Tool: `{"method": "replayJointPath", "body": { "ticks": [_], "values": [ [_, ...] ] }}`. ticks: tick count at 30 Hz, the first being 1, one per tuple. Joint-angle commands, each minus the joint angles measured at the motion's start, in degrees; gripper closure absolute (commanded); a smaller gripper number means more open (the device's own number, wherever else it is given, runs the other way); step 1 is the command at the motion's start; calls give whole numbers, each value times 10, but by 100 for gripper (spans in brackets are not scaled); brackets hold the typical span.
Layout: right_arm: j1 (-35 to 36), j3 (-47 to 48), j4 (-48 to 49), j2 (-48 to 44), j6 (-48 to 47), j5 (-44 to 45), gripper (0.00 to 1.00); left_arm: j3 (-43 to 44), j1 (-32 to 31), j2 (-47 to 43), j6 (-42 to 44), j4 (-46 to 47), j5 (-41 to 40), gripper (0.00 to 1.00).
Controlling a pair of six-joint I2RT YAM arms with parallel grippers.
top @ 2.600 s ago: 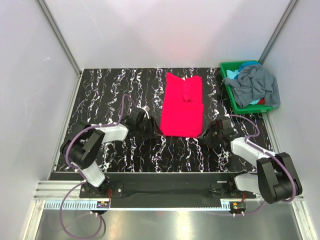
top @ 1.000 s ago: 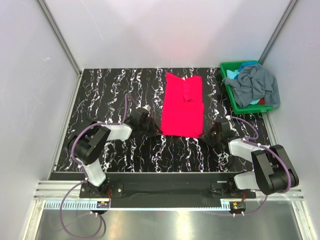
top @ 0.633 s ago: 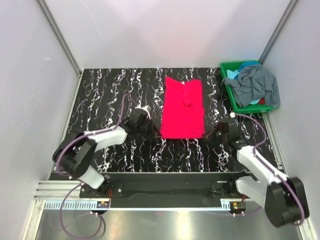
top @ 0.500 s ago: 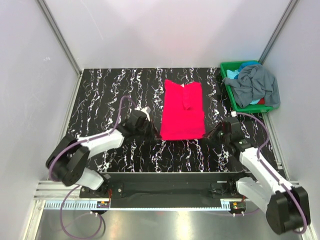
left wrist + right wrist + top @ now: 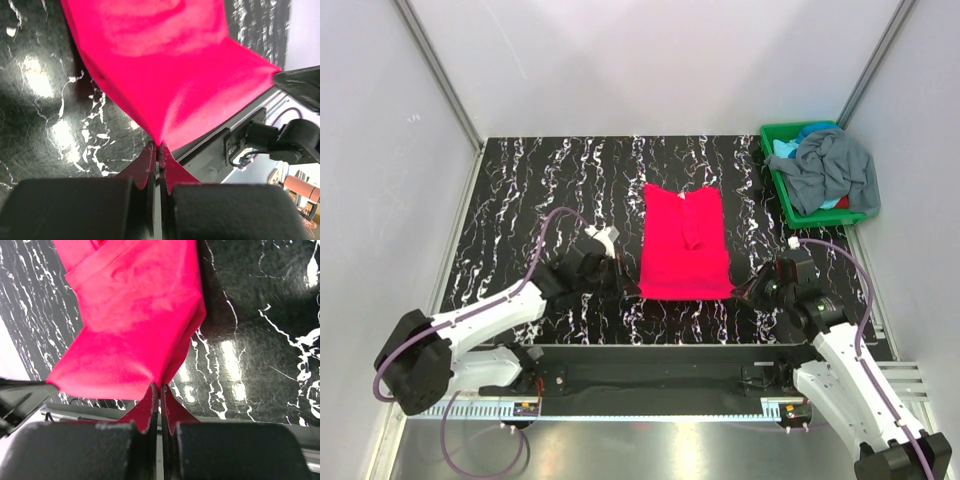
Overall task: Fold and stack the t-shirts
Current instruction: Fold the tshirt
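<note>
A magenta t-shirt [image 5: 685, 240], folded into a long strip, lies mid-table with its near end lifted. My left gripper [image 5: 626, 285] is shut on the near left corner, and my right gripper [image 5: 744, 292] is shut on the near right corner. In the left wrist view the magenta cloth [image 5: 165, 75] runs down into the pinched jaws of the left gripper [image 5: 160, 146]. The right wrist view shows the same, the cloth [image 5: 135, 320] ending in the right gripper [image 5: 161, 386]. A slate grey-blue t-shirt [image 5: 835, 165] lies crumpled over a light teal one [image 5: 785, 148] in the bin.
The green plastic bin [image 5: 778, 190] stands at the table's back right corner. The black marbled table [image 5: 540, 190] ends at a dark front rail [image 5: 650, 352] just below the shirt. White walls enclose the left, back and right sides.
Both arms have drawn back toward their bases, dragging the magenta t-shirt toward the table's near edge. Both grippers stayed shut on its near corners.
</note>
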Motion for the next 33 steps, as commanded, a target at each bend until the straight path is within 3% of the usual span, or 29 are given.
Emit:
{"method": "replayJointPath", "body": {
  "ticks": [1,9,16,25,33],
  "values": [
    [3,44,8,17,-24,1,100,32,10,25,17,-14,7,100],
    [1,142,79,162,-71,53,100,148,87,103,61,-30,26,100],
    [-4,320,102,332,-130,85,100,313,150,200,90,-61,59,100],
    [-36,493,144,525,-201,81,100,550,219,395,97,-57,125,100],
    [-79,540,217,652,-207,43,100,685,246,572,95,16,160,100]
  ]
}}
